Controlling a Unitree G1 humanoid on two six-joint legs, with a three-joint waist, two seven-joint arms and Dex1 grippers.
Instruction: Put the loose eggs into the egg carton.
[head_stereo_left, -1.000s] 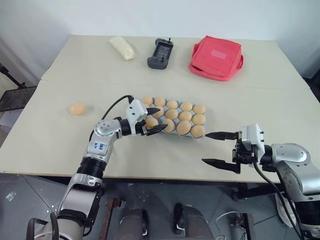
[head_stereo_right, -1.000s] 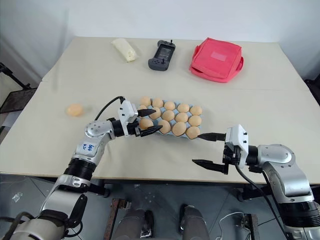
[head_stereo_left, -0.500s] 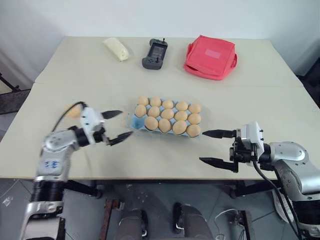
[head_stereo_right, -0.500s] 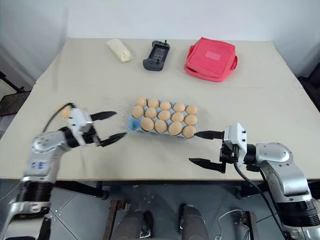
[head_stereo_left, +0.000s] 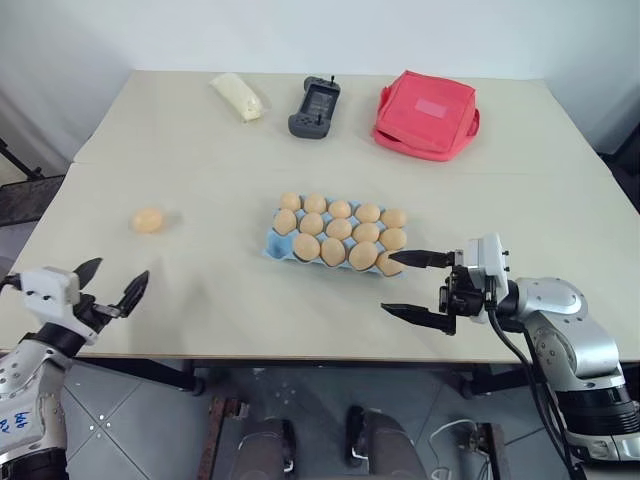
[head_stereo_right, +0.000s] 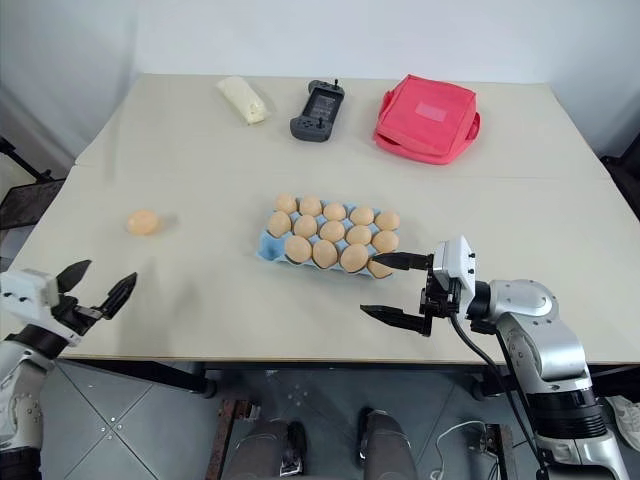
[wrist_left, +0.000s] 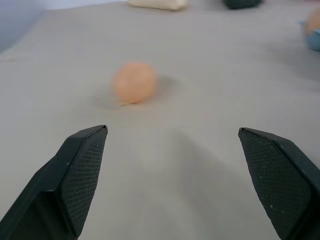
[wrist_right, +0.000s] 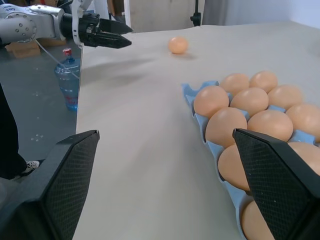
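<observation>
Table (head_stereo_left: 300, 130), pale beige top, carrying all listed items. Egg carton (head_stereo_left: 274, 243), light blue, lidless, near the table's middle; its cups hold tan eggs in three rows, one near-left corner cup apparently vacant, which would suit the last piece. Loose egg (head_stereo_left: 148, 220), single, lying on bare table well to the left of the carton, untouched. Left pincer (head_stereo_left: 105, 293), fingers wide apart and holding nothing, at the near-left table edge; in the left wrist view the egg (wrist_left: 134, 82) sits ahead of and between the fingers, so this placement reads as a line-up for an approach. Right pincer (head_stereo_left: 407, 285), fingers also spread and empty, pointing leftward just beside the carton's near-right corner, apart from it; likely parked there to steady or simply wait. Far edge, not part of the job: pale yellow packet (head_stereo_left: 240, 96), dark handheld controller (head_stereo_left: 314, 105), red fabric pouch (head_stereo_left: 426, 113). Remaining work, as judged: one egg to seat.
</observation>
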